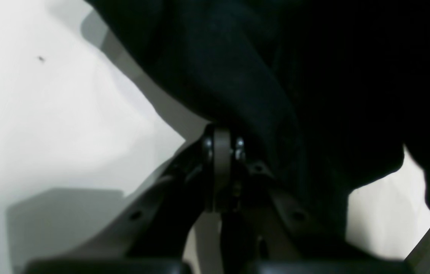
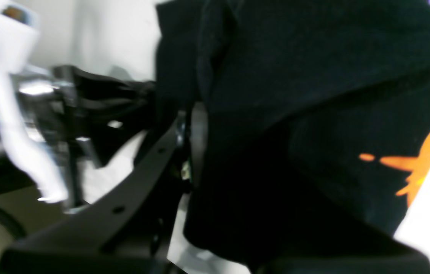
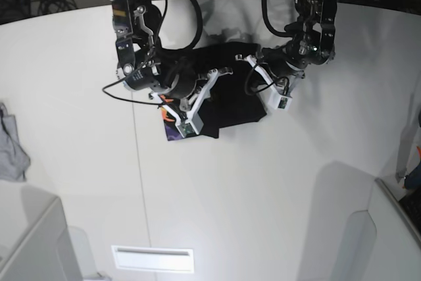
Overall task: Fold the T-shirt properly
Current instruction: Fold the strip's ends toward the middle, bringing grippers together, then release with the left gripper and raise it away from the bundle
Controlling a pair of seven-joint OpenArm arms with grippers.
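Observation:
The black T-shirt (image 3: 230,100) lies bunched on the white table between both arms, and its purple and orange print (image 3: 171,120) shows at its left edge. In the left wrist view my left gripper (image 1: 222,142) has its jaws together, pinching black T-shirt cloth (image 1: 260,76) that drapes over and past it. In the right wrist view my right gripper (image 2: 184,133) is shut on a fold of the T-shirt (image 2: 295,114); the cloth hides one finger, and the orange print (image 2: 424,156) hangs at the right. In the base view the left gripper (image 3: 248,59) and right gripper (image 3: 220,74) sit close together over the shirt.
A small grey cloth (image 3: 10,146) lies at the table's left edge. A white slot plate (image 3: 152,259) sits near the front. Dark objects (image 3: 413,174) stand at the right edge. The other arm (image 2: 66,125) shows blurred in the right wrist view.

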